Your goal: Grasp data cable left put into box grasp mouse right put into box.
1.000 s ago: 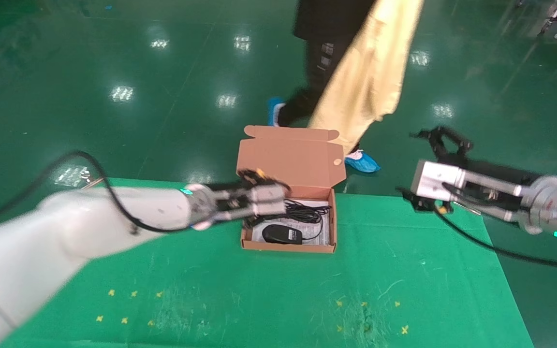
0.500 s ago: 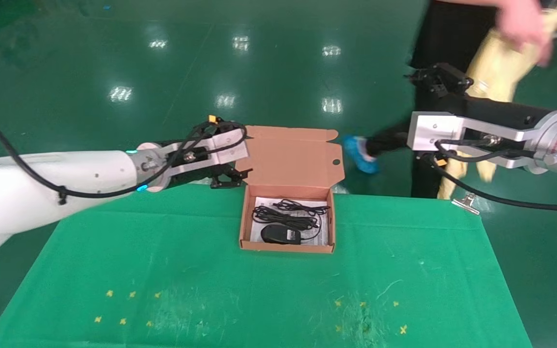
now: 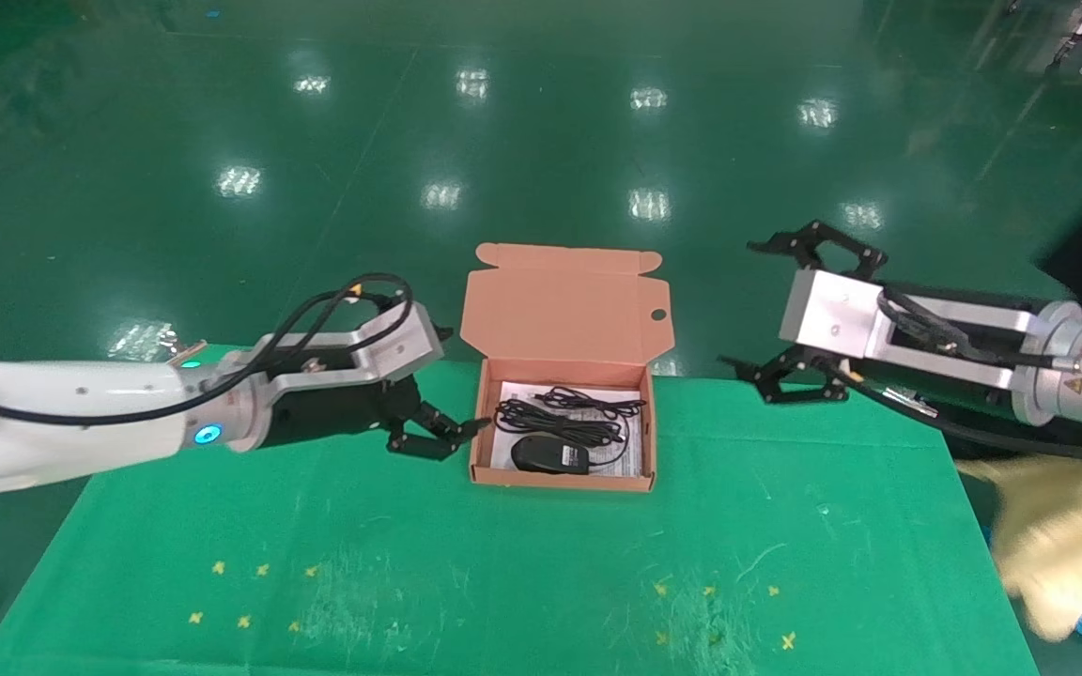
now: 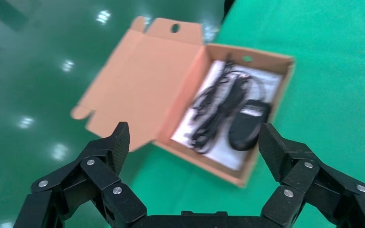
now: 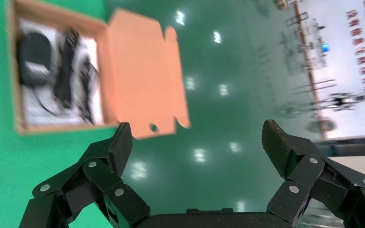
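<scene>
Mouse (image 3: 548, 455): you'll find it inside the box, at the near edge, a pale label on its body, print unreadable.
Data cable (image 3: 567, 419): bundled in the box just behind the mouse.
Box (image 3: 564, 483): lid open and laid back, printed white sheet as its floor, text too small to read.
Left gripper (image 3: 442, 434): jaws spread and empty, just beside the box's left wall.
Right gripper (image 3: 782, 314): jaws wide apart, empty, well clear of the box's right side.
Table (image 3: 503, 582): green cover with yellow marks.
</scene>
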Controlling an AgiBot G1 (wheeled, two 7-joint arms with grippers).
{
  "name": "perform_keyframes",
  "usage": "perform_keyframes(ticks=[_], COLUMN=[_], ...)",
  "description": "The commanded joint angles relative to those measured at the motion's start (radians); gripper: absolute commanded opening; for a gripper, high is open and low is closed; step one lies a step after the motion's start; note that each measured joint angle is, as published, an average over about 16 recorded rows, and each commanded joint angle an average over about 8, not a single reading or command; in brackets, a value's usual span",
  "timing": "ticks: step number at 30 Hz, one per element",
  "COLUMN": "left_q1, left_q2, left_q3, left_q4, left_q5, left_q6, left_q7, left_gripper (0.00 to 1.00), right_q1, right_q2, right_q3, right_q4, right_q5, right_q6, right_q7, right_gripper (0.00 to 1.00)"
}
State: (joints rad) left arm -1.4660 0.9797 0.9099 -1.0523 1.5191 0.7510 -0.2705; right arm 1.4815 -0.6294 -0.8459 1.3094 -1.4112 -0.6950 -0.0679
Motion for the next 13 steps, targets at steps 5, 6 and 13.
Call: perform_keyframes(ticks=[5,6,13], left_q1=[0.06,0.071,0.135], left_q2=[-0.056,-0.067,-0.127], left_q3=[-0.096,-0.115,-0.217], left_q4=[-0.036,-0.042,-0.08], left_q5=[-0.121,-0.144,-0.271], left_q6=[0.114,0.136,0.256], left_q7=[0.013,0.015,0.028], left_gripper=[1.0,1.0,0.94], right_q1=[-0.059,-0.07,-0.133], right_q2=[0.003,0.003,0.006], right_q3=[0.082,0.098,0.185], right_q4=[-0.004,-0.004,-0.008], right_q5=[0.099,0.118,0.222], right_q6=[-0.116,-0.139,-0.261], right_q7=[0.037,0.044,0.083], right_gripper=[1.0,1.0,1.0])
